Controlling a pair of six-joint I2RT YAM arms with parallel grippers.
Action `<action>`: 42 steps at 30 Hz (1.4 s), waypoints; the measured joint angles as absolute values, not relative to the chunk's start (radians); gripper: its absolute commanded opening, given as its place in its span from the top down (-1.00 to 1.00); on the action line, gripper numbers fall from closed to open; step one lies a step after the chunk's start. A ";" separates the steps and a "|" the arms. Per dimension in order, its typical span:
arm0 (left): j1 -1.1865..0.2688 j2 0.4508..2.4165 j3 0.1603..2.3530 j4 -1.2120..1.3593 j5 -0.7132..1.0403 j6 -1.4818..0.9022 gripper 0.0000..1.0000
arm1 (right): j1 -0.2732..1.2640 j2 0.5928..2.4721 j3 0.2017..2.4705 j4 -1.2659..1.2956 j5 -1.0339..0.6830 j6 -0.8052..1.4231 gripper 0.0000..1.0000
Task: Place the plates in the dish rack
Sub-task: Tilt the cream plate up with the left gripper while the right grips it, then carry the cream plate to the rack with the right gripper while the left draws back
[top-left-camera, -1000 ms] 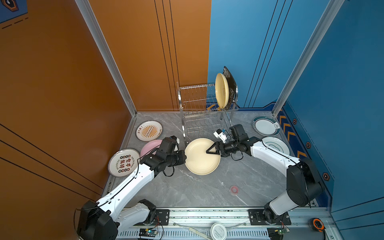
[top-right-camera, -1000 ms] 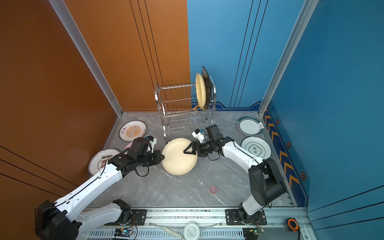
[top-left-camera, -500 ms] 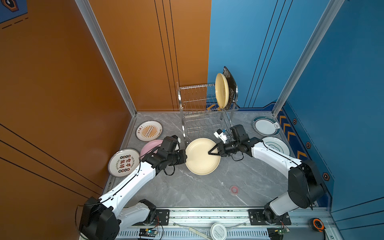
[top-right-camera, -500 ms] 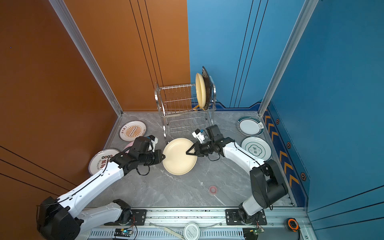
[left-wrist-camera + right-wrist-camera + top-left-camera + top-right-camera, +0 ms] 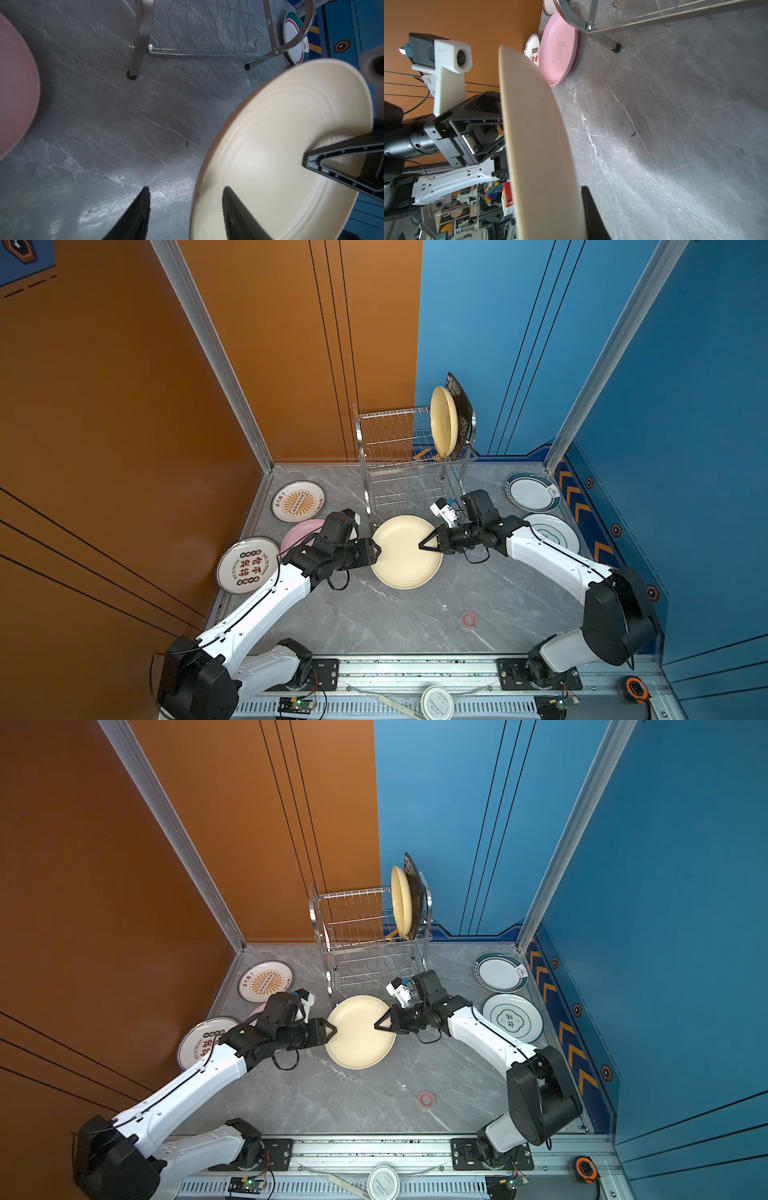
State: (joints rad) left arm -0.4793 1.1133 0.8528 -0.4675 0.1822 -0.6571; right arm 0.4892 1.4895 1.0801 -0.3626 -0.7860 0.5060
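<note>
Cream plate [image 5: 405, 564] clamped at its rim by the right gripper [image 5: 420, 546], tilted over the table [image 5: 415, 614].
Left gripper [image 5: 377, 549] straddles the opposite rim, jaws apart; dish rack [image 5: 395, 439] just behind holds 2 upright plates [image 5: 444, 423].

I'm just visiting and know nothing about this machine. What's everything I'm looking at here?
dish rack: one, steel, back of the table.
racked plates: two, cream-yellow and black floral, upright in its top tier.
cream plate: one, cream-yellow, raised mid-table between both tools.
printed plates: two, white with orange-red print, flat at left.
pink plate: one, pink, flat at left.
teal-rimmed plates: two, white, flat at right.
lid: one, white, front rail.
tape measure: one, orange-black, front right corner.
left tool: one, black, open astride the cream plate's rim.
right tool: one, black, shut on its opposite rim.
</note>
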 measured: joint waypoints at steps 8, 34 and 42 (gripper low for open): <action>-0.406 1.080 0.850 -0.467 0.163 -0.664 -0.70 | 0.558 1.381 1.260 -0.580 -0.433 0.436 1.00; -0.391 1.133 0.818 -0.427 0.254 -0.643 -0.96 | 0.867 1.665 2.171 -0.746 0.691 0.088 1.00; -0.391 1.148 0.818 -0.406 0.274 -0.643 -0.96 | 0.856 1.853 2.303 -0.526 0.824 -0.118 1.00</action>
State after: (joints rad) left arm -0.3908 1.1477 0.8181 -0.4061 0.2745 -0.6434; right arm 0.8558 1.8530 2.3032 -0.5259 0.8238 -0.1184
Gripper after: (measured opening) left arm 0.982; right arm 0.164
